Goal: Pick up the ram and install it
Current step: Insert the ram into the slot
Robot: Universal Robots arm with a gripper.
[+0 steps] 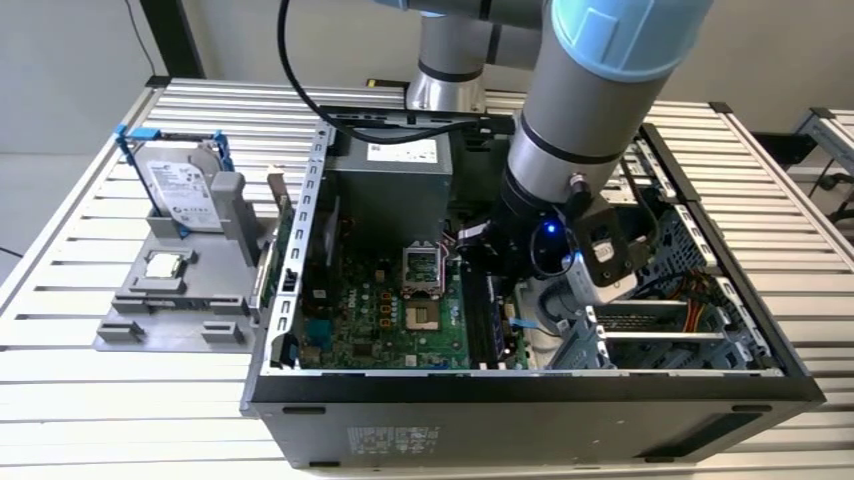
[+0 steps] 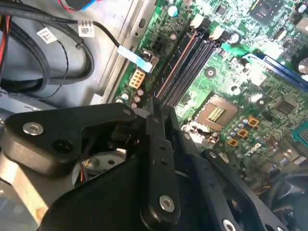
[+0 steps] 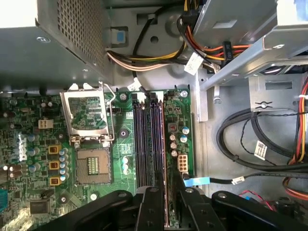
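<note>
My gripper is down inside the open computer case, over the row of memory slots beside the empty processor socket. The ram is a thin dark stick seen edge-on between the two black fingers. It runs along the outermost slot, the one nearest the motherboard's edge, and in the second wrist view the ram shows a reddish-brown edge leading into the gripper. The gripper is shut on the stick. Whether the ram is fully seated is hidden.
On the exterior view's left a grey holder carries a silver hard drive in a blue frame and a small square processor chip. Black cables and a metal drive cage crowd the case close to the slots. The power supply is at the back.
</note>
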